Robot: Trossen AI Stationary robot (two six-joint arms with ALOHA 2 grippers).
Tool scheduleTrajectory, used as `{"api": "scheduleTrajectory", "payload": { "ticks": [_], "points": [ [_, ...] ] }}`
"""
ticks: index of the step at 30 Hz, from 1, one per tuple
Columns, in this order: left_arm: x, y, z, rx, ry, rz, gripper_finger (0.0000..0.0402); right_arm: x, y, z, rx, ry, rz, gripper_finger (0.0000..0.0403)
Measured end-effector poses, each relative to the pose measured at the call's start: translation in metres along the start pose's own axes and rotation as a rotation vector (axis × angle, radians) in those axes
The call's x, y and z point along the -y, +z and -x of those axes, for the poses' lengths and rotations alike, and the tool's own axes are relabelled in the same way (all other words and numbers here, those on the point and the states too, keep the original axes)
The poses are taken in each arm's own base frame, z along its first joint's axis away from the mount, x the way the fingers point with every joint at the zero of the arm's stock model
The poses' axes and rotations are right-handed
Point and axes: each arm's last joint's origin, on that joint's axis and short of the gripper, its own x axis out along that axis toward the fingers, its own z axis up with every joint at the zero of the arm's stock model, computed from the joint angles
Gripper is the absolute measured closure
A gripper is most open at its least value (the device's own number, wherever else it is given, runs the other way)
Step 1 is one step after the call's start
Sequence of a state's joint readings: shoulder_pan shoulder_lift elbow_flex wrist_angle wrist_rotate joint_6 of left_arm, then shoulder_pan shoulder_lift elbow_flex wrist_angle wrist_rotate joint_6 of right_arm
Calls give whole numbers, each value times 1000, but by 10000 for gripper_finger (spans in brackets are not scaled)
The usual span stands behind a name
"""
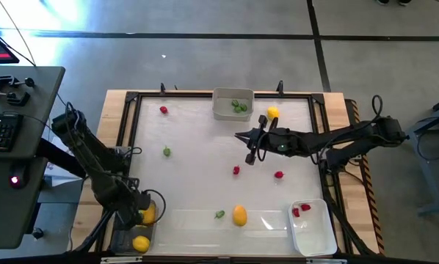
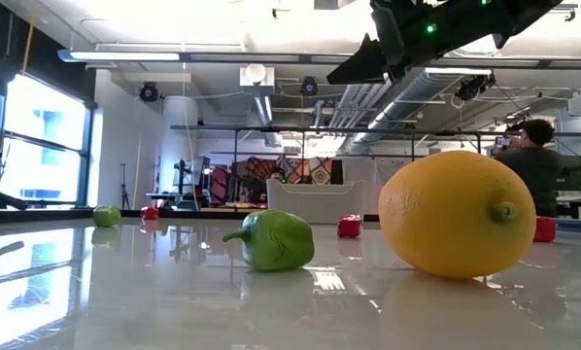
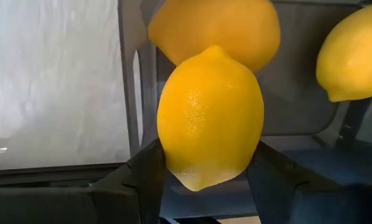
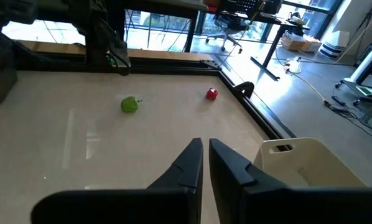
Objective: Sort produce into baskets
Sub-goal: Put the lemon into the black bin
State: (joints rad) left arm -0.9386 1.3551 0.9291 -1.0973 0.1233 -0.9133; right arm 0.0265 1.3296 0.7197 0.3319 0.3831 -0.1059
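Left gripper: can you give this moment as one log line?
left gripper: holding lemon over dark bin | right gripper: shut, empty, mid-table

The left claw [image 1: 144,213] holds a lemon [image 3: 209,118] over the bin [image 1: 128,238] at the table's [image 1: 197,132] near left corner, another lemon [image 1: 140,243] just below it inside.

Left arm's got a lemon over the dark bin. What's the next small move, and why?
Probably open the left gripper and drop the lemon. Its jaws hold it above the dark bin, where another lemon already lies, so it seems in the right place. The right gripper hangs shut mid-table, clear of it.
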Motion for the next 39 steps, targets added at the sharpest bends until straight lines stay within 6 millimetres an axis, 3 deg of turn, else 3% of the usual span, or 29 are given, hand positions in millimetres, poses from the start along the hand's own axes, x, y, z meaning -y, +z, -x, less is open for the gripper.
{"api": "scheduleTrajectory", "payload": {
  "ticks": [13,26,39],
  "points": [
    [-11,-10,-33,2,-30,44,229,0,0,0,-4,14,6,386],
    [-22,4,-31,-58,-89,216,184,-1,0,0,-3,14,6,386],
    [-17,13,-17,-36,-152,117,175,-1,-1,0,-3,26,9,386]
  ]
}}
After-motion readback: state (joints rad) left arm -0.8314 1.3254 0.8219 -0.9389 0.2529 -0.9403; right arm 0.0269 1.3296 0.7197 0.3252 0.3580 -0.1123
